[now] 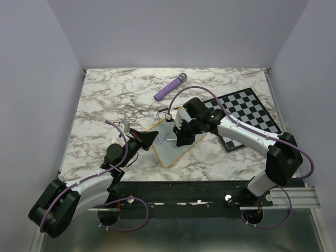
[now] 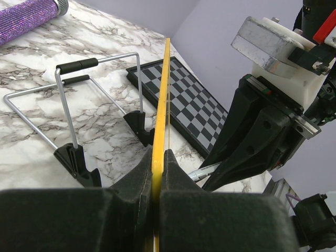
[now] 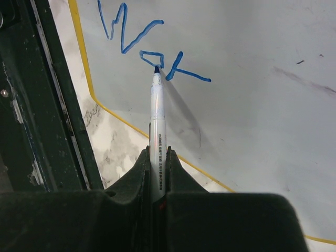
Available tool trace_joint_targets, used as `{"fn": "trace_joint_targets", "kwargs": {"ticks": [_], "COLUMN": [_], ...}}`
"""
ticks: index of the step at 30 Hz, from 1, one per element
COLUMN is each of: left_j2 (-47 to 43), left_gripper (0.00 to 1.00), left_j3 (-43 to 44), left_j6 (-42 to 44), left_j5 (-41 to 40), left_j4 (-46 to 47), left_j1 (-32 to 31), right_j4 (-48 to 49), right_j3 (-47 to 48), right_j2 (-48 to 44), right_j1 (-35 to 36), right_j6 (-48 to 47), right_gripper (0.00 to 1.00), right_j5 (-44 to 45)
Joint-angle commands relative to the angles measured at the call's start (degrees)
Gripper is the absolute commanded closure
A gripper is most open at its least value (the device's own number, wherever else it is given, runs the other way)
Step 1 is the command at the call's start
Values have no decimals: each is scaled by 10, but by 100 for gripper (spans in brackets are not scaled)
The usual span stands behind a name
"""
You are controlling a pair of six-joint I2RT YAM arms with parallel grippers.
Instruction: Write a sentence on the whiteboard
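We steady the small yellow-framed whiteboard (image 1: 169,151) above the marble table (image 1: 105,105), our left gripper (image 2: 157,157) pinching its edge so it cannot slide. Our right gripper (image 3: 157,157) clamps a slim white marker (image 3: 156,105), tip touching the blue handwritten letters (image 3: 142,47), apparently mid-word.

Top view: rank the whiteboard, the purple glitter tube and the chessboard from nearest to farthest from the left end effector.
1. whiteboard: its edge is clamped in the left end effector.
2. purple tube: beyond it, toward the table's far edge.
3. chessboard: off to the right side.
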Motion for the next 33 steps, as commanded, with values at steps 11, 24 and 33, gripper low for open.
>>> {"fn": "trace_joint_targets", "kwargs": {"ticks": [11,24,33], "left_j2": [1,-4,-7], "left_gripper": [100,100,100], "left_j3": [-2,-3,-4], "left_j6": [5,8,9], "left_j5": [10,7,5], "left_j4": [24,19,14], "left_j1": [-1,-2,-2], "right_j4": [-6,-21,-27], "right_j3": [17,11,10], "right_j2": [13,15,12], "right_j1": [4,4,4], "right_j6": [8,-5,-9], "right_gripper": [99,99,100], "right_j5": [19,17,14]}}
